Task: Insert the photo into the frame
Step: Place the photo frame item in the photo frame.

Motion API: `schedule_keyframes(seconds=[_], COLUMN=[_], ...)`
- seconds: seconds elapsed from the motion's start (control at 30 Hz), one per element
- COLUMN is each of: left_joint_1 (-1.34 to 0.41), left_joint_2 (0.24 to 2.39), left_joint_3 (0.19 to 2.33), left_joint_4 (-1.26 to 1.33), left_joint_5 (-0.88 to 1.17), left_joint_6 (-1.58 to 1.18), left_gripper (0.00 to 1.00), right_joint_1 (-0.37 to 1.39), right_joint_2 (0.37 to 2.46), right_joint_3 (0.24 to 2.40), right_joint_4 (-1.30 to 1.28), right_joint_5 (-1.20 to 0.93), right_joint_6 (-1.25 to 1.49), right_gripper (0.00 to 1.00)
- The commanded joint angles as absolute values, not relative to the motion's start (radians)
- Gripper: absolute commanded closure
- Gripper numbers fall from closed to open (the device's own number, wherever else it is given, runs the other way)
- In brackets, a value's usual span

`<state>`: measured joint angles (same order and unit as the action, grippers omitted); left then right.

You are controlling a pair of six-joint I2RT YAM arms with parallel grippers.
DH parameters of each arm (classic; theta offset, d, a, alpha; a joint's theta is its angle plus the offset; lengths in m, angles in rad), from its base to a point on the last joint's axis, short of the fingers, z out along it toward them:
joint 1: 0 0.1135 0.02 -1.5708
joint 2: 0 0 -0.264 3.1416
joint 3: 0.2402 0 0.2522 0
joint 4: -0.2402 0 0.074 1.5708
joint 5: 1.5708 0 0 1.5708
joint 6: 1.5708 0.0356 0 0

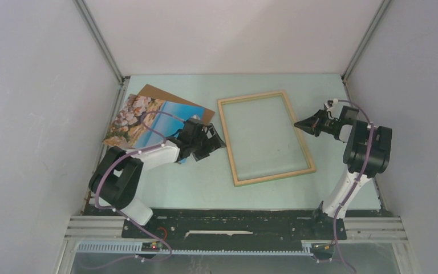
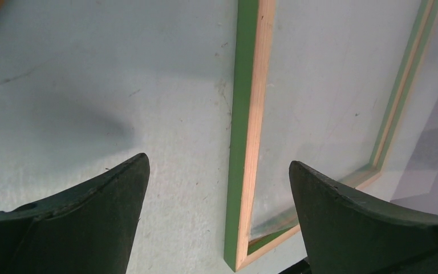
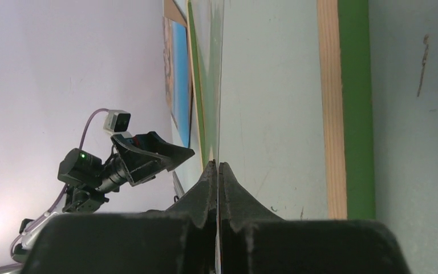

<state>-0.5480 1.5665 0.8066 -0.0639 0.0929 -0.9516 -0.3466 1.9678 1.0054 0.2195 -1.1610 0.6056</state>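
Left wrist view had the left gripper [image 2: 218,162] with its fingers spread wide over the table [image 2: 91,85], the frame's left rail showing in the gap between them, and the near-left corner of the frame [image 2: 251,114] at the bottom of the view. Across the table, the right gripper [image 3: 218,166] had its fingers pressed together at the frame's right rail; a thin bright line ran up from their seam, and whether that was a clear edge being pinched could not be told. From above, the frame [image 1: 251,96] lay flat mid-table, pale wood up, with nothing inside it. The photo [image 1: 148,117] lay picture-up at the far left on a brown board [image 1: 165,94], its near end hidden under the left arm. By that layout the job looked barely begun: the print had yet to be picked up, carried across and seated. No brand, label or writing was legible anywhere.
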Motion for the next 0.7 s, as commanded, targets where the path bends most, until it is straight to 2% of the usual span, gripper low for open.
schedule_keyframes(seconds=[0.0,0.27,0.3,0.47,0.53,0.67], left_joint_1=[-0.561,-0.569,-0.568,-0.57,-0.572,-0.573], left_joint_2=[1.606,1.705,1.722,1.764,1.78,1.815], left_joint_3=[0.893,0.97,0.983,1.043,1.066,1.098], left_joint_4=[-0.028,-0.03,-0.03,-0.056,-0.081,-0.103], left_joint_5=[0.088,0.111,0.114,0.087,0.068,0.069], left_joint_6=[-0.963,-0.958,-0.955,-0.918,-0.896,-0.877], left_gripper=[0.01,0.16,0.2,0.36,0.37,0.41], right_joint_1=[-0.334,-0.321,-0.322,-0.321,-0.316,-0.302], right_joint_2=[2.001,2.031,2.034,2.04,2.037,2.035], right_joint_3=[1.047,1.053,1.053,1.053,1.054,1.043], right_joint_4=[0.181,0.198,0.202,0.183,0.169,0.168], right_joint_5=[-1.177,-1.209,-1.208,-1.186,-1.175,-1.164], right_joint_6=[0.56,0.58,0.59,0.591,0.582,0.584], right_gripper=[1.0,1.0,0.98,0.76,0.72,0.72])
